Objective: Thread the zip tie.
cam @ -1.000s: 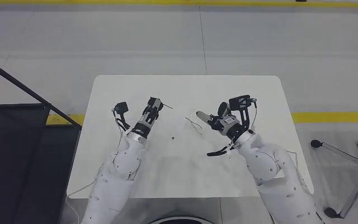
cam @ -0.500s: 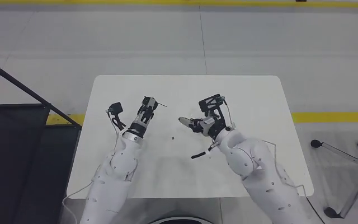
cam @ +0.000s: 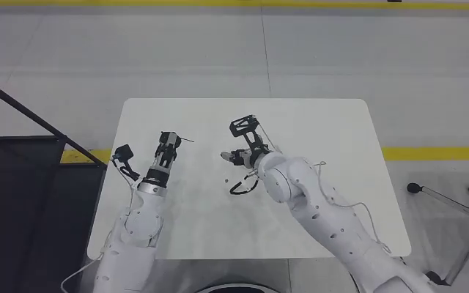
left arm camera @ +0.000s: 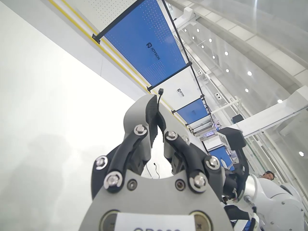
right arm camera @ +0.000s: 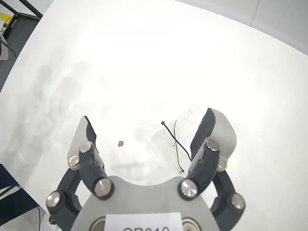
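Left gripper [left arm camera: 155,111]: fingers closed tight on a black zip tie [left arm camera: 160,92]. The strap is pinched between the ribbed pads and the square head pokes out just past the fingertips. In the top view this gripper [cam: 170,139] sits over the left part of the desk [cam: 330,132], nearer the far-left corner, with a thin bit of tie sticking out at the tip.

Right gripper [right arm camera: 148,118]: fingers spread wide, nothing held, over the desk's middle. Two loose zip ties [right arm camera: 175,141] lie flat on the desk, crossed in an X, in the gap between the fingers but much nearer one pad. One strap end runs behind that pad; can't tell if it touches. Small brown speck [right arm camera: 120,143] on the desk, between the ties and the other finger.

Writing: a blue wall panel carries a black logo and a word. Each gripper base has a white label [right arm camera: 144,222] with dark print, cut off by the frame edge and unreadable.
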### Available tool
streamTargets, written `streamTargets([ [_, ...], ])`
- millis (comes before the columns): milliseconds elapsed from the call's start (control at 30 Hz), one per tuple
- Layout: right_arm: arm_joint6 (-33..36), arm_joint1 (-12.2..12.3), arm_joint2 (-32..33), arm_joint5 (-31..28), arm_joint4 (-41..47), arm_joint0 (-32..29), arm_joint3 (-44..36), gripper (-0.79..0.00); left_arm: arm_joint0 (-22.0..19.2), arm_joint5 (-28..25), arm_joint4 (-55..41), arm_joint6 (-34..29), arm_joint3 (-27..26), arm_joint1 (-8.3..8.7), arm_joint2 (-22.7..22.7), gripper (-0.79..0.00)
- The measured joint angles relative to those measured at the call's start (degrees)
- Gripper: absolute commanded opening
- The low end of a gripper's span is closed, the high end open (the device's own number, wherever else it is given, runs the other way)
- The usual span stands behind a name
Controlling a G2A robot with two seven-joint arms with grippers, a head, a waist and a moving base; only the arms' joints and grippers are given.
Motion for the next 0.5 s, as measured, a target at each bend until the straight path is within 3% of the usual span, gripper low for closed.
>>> streamTargets([
  [267,1.06,-0.29,-1.26,1.65,-3.09,-0.04,0.33,0.000,0.00,0.01,0.01,0.00,0.00,0.00,0.00,-0.785],
  [400,7.28,-1.94,-4.73,8.50,-8.08,2.90,0.57,-0.003,0.00,0.01,0.01,0.00,0.00,0.00,0.00,-0.785],
  [500,13.18,-3.62,-7.62,11.81,-10.49,6.59,2.24,-0.068,0.00,0.01,0.01,0.00,0.00,0.00,0.00,-0.785],
])
